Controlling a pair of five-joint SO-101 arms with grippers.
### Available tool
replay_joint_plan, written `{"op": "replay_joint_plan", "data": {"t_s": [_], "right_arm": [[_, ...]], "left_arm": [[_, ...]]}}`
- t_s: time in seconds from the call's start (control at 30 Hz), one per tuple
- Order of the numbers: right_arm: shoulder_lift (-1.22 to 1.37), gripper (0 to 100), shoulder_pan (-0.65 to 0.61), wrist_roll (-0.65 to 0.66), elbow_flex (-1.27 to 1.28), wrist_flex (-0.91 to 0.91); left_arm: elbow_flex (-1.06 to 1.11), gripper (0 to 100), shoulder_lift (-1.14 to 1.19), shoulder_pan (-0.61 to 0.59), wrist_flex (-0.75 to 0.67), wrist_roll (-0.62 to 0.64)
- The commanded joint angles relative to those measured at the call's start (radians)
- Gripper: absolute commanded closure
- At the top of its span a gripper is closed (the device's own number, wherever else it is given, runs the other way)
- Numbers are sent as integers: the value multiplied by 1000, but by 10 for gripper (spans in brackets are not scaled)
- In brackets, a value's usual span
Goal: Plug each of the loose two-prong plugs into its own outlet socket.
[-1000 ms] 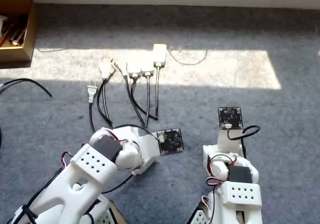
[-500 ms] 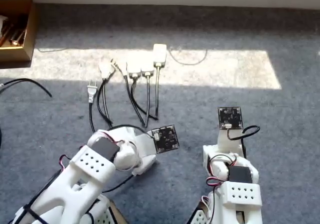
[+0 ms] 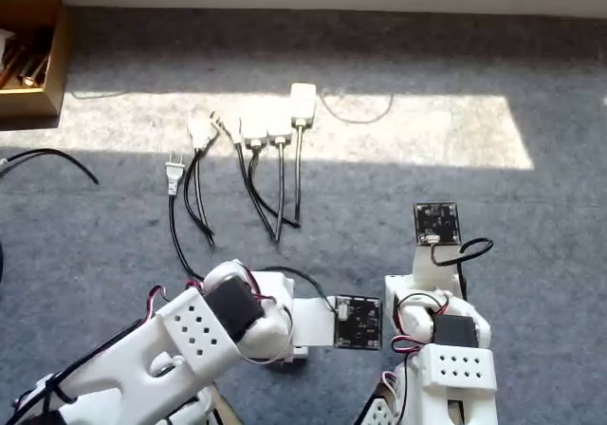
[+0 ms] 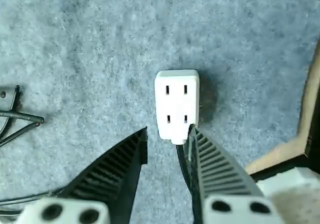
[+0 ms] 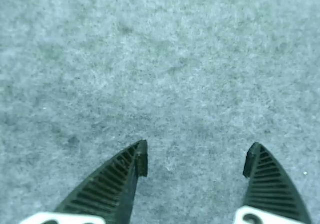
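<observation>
One loose two-prong plug (image 3: 173, 172) lies on the grey carpet (image 3: 531, 254) at the left, with a cluster of white plugs and sockets (image 3: 254, 126) to its right in the sunlit strip (image 3: 427, 131). Nearer, the left gripper (image 4: 167, 133) hangs over a white two-outlet socket block (image 4: 176, 104), fingers apart, one fingertip (image 4: 198, 145) just beside its corded end. Farther right, the right gripper (image 5: 197, 151) hangs over carpet, fingers wide apart.

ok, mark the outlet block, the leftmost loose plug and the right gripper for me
outlet block (image 4: 176, 104): left wrist view, middle of its white face, between the slot pairs.
leftmost loose plug (image 3: 173, 175): high view, its white body behind the prongs.
right gripper (image 5: 197, 146): right wrist view, gap midway between its open fingertips.
</observation>
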Motion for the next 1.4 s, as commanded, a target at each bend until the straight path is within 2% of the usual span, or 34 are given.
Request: {"op": "replay_joint_plan", "data": {"t_s": [0.0, 0.1, 0.17, 0.4, 0.57, 0.73, 0.9, 1.1, 1.23, 1.37], "right_arm": [[-12, 697, -7, 11, -2, -18], [-12, 697, -7, 11, -2, -18], [-12, 697, -5, 11, -2, -18], [-12, 697, -1, 11, -4, -15], [-12, 697, -1, 11, -4, -13], [-12, 697, -2, 11, -5, -12], [-12, 697, -5, 11, -5, -12], [-12, 697, -5, 11, -2, -12], [-12, 697, -5, 11, -4, -12], [-12, 697, -5, 11, -5, -12]], "left_arm": [[-162, 859, -10, 25, 138, 9], [-203, 859, -10, 31, 213, 3], [-151, 857, -4, 31, 201, 0], [262, 854, -2, 21, -206, -94], [288, 803, -2, -111, -334, -97], [262, 800, -2, -205, -353, -176], [272, 800, -1, -211, -362, -189], [361, 800, -1, -213, -457, -189], [372, 801, -1, -213, -456, -190], [369, 889, -1, -208, -453, -230]]}}
